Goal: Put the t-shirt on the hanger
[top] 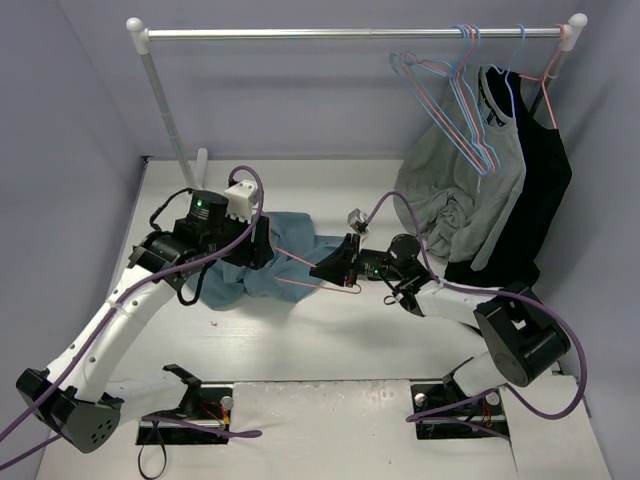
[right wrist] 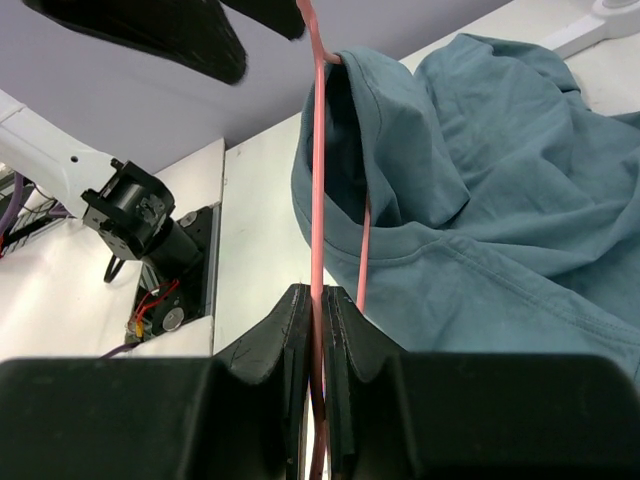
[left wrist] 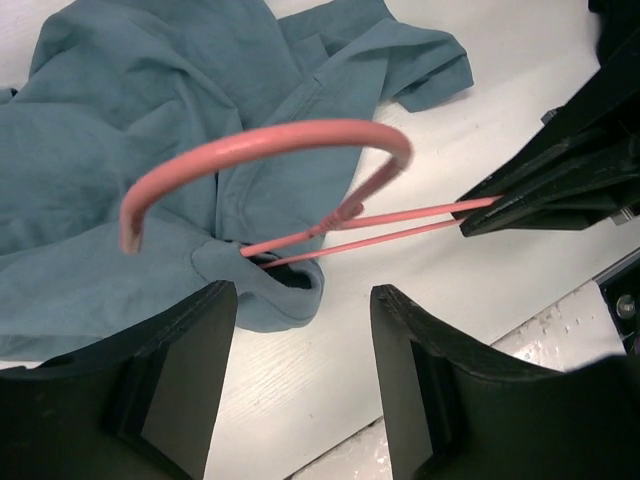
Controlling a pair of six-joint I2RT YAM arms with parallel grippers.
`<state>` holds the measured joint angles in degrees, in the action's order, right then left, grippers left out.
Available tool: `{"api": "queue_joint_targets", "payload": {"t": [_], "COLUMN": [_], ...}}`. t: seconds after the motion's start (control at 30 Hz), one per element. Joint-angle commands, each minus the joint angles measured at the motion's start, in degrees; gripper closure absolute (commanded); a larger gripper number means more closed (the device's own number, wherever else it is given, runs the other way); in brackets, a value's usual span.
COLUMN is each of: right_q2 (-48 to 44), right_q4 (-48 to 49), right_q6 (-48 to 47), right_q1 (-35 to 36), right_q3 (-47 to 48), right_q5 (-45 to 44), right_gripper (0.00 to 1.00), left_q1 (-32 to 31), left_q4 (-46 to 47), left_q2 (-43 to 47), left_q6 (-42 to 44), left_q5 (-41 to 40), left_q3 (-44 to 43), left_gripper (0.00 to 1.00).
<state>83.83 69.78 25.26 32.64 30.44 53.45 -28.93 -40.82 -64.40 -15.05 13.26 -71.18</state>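
One t-shirt, one hanger, partly inside t-shirt's opening. Wire pinched between right gripper jaws; hook just beyond left gripper jaws, spread apart.

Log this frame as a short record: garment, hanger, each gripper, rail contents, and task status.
t-shirt: teal, crumpled on the table
hanger: pink wire; one end inside an opening of the t-shirt, hook outside
right gripper: shut on the hanger's free end
left gripper: open over the t-shirt, holding nothing
rail: grey shirt and black garment hang at the end nearer the right arm
status: t-shirt only partly threaded, not yet on the hanger
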Motion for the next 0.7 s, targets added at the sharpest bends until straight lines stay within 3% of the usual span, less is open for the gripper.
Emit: {"api": "queue_joint_targets", "payload": {"t": [0.0,0.13,0.3,0.4,0.6,0.67], "right_q2": [-0.3,0.0,0.1,0.1,0.2,0.2], "right_q4": [14.9,14.6,14.3,13.6,13.0,13.0], "right_q6": [-0.7,-0.8,-0.9,-1.3,-1.2,-1.1], "right_q1": [-0.3,-0.3,-0.4,-0.5,-0.5,-0.6], "right_q3": [3.2,3.5,3.8,4.0,4.7,4.8], "right_q5": [1.3,1.5,1.6,1.8,2.9,3.1], "right_gripper": [1.0,1.0,1.0,1.0,1.0,1.0], "left_q1": [-0.2,0.0,2.4,7.4,19.9,20.6], "left_q4": [-2.1,-6.4,-6.6,-6.6,-1.9,-1.5], "left_q2": [0.5,1.6,4.8,4.7,5.0,3.3], "left_q6": [2.3,4.1,5.7,7.9,13.1,14.9], "left_q5": [-0.1,-4.4,-9.1,-5.8,10.5,12.8], "left_q3": [-6.7,-8.8,-4.5,-1.6,1.6,1.1], "left_gripper": [0.44,0.44,0.44,0.44,0.44,0.44]}}
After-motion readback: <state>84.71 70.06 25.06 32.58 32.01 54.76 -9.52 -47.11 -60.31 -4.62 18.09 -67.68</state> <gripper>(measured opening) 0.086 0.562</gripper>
